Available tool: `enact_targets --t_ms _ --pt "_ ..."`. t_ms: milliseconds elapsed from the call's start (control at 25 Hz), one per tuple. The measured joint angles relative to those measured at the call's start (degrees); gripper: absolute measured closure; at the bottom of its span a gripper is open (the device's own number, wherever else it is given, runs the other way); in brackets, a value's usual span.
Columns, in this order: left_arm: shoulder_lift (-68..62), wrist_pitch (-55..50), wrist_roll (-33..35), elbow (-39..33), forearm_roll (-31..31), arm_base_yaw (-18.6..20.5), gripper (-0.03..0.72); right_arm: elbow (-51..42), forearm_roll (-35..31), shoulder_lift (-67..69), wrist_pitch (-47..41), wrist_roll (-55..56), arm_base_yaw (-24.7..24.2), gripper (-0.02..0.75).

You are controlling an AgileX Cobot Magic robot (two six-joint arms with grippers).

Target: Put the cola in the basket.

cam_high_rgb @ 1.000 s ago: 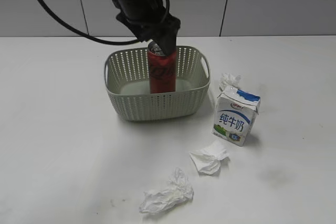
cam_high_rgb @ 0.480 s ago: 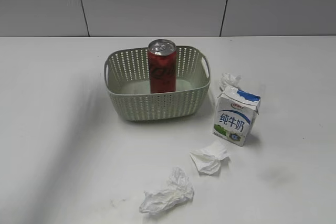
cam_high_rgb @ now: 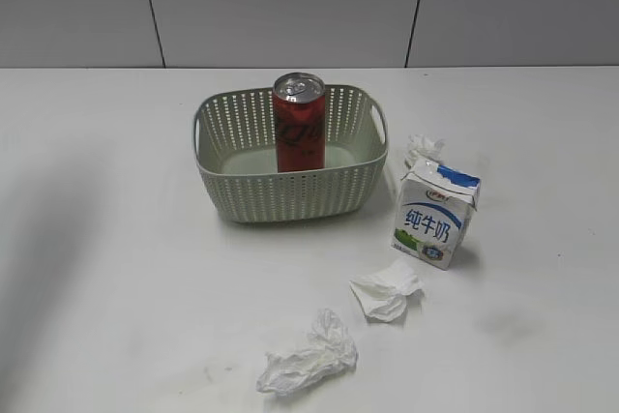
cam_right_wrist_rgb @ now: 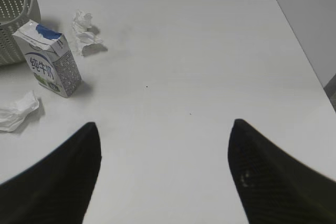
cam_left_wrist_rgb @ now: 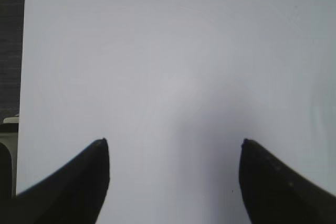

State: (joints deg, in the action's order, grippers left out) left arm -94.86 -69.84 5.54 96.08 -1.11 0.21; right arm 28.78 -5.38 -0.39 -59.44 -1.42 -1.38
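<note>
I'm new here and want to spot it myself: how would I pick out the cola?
Find the green basket at the middle of the white table. The cola stands upright inside it, a slim red can with a silver top, unlike the white-and-blue carton outside.

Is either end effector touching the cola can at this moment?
Apart. The exterior view shows the can standing alone in the basket; the left end effector and right end effector hang open over bare table.

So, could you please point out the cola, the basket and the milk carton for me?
cola [cam_high_rgb: 299,137], exterior view, on the can's red side.
basket [cam_high_rgb: 290,195], exterior view, on the perforated front wall.
milk carton [cam_high_rgb: 428,224], exterior view, on the printed front face.
</note>
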Motion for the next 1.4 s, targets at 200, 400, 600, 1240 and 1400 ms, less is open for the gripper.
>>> enact_targets --t_ms 200,400,600,1240,1400 --pt "6.75 0.05 -0.12 -9.17 -0.91 0.19 0.106 0.00 0.00 0.00 0.00 0.00 0.00 0.167" --pt "14.48 0.15 -0.17 -20.92 -2.00 0.19 0.109 0.00 0.00 0.00 0.00 0.00 0.00 0.167" --pt "22.85 1.42 -0.22 -32.16 -2.05 0.19 0.109 0.00 0.00 0.00 0.00 0.00 0.00 0.167" --pt "53.68 10.53 -0.22 -61.68 -2.60 0.19 0.109 0.00 0.00 0.00 0.00 0.00 0.00 0.167" --pt "60.02 11.90 -0.22 -65.17 -2.60 0.19 0.115 0.00 0.00 0.00 0.00 0.00 0.00 0.167"
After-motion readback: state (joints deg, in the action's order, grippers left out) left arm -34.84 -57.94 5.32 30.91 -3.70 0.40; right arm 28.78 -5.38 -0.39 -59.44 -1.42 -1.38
